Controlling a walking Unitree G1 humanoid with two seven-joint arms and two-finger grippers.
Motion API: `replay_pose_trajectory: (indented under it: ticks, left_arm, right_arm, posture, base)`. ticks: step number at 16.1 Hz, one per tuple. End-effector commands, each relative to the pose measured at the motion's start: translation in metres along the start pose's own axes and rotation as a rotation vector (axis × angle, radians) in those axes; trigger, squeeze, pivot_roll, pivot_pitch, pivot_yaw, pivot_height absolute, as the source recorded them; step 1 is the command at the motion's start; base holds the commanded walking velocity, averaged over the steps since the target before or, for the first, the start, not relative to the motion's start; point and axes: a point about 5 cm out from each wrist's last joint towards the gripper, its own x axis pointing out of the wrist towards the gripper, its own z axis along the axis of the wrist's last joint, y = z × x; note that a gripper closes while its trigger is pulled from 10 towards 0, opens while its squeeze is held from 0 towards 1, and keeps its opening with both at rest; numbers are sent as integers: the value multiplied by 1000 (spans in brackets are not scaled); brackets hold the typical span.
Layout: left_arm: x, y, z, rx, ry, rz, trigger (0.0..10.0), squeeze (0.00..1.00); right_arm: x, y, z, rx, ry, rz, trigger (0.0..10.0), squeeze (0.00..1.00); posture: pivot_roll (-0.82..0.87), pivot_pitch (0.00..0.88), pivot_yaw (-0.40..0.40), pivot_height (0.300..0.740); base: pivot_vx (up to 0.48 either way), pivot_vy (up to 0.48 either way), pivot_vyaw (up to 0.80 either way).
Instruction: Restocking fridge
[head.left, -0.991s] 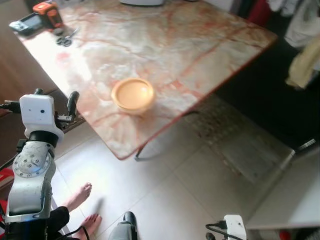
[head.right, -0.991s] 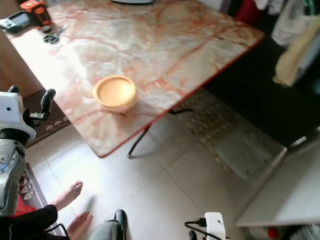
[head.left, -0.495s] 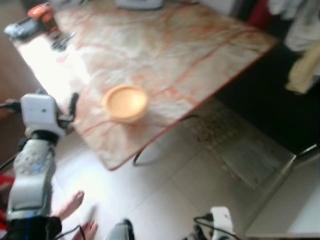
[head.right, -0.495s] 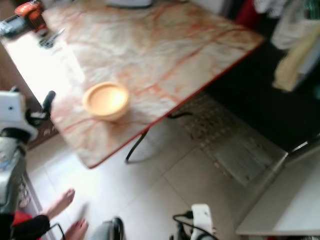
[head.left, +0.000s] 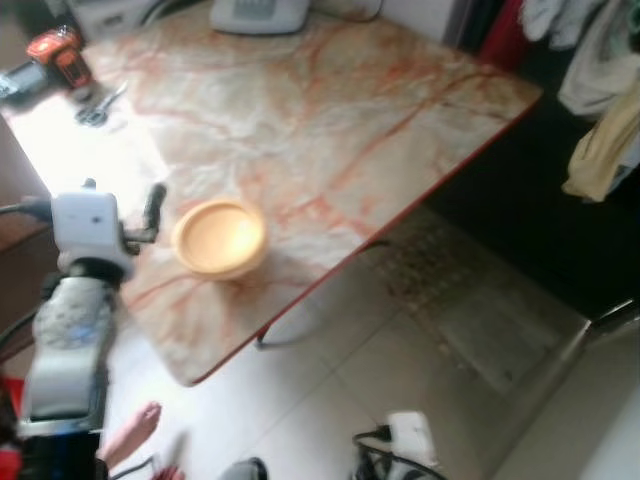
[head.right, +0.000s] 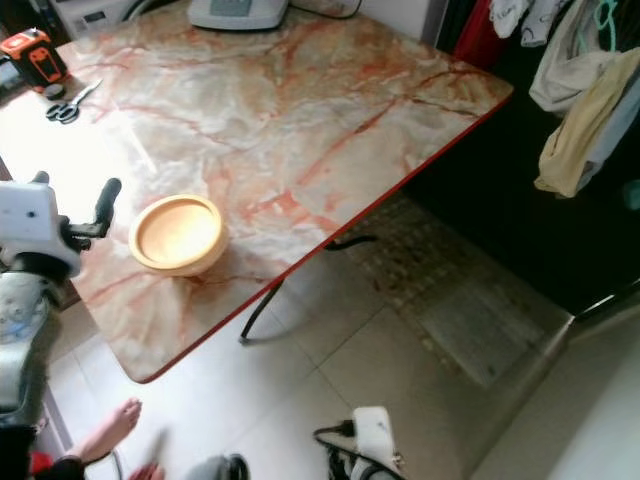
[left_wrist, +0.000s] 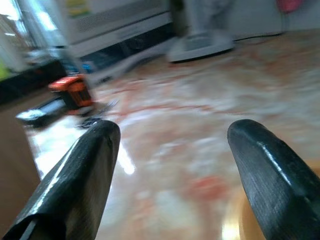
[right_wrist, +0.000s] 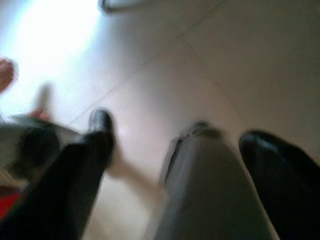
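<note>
Marbled pink-and-cream table (head.right: 330, 110) carries one yellow bowl (head.right: 178, 234), upright, mouth upward, near the table's near edge. Left gripper (left_wrist: 170, 150) is raised just beside the bowl, above the tabletop, fingers spread and empty. Right gripper (right_wrist: 175, 165) hangs low over the tiled floor (head.right: 400, 370), fingers apart. One orange tape measure (head.right: 32, 57) and one pair of scissors (head.right: 68, 104) lie at the far corner.

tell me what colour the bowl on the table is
The bowl is a pale yellow-orange, like light wood. It shows best in the right eye view.
</note>
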Motion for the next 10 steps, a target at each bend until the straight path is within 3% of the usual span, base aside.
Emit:
replay_pose_trajectory:
  ticks: [1, 5, 8, 10]
  left_arm:
    - [-2, 7, 0, 31, 4, 15, 10000, 0]
    - [-4, 6, 0, 10, 3, 10, 10000, 0]
    - [-7, -2, -13, -296, 99, -45, 10000, 0]
    - [-10, 2, -14, -496, 113, -46, 10000, 0]
  right_arm:
    - [-1, 10, -13, 17, 45, 7, 10000, 0]
    - [-3, -3, -15, 8, 49, -1, 10000, 0]
    - [-4, -5, -16, 1, 49, -3, 10000, 0]
    - [-4, -6, -16, -1, 49, -2, 10000, 0]
  posture:
    - [66, 246, -30, 740]
    - [69, 239, -32, 740]
    - [67, 227, -32, 740]
    - [69, 224, -32, 740]
  base:
    - [270, 0, 0]
    - [205, 0, 0]
    - [0, 0, 0]
    - [0, 0, 0]
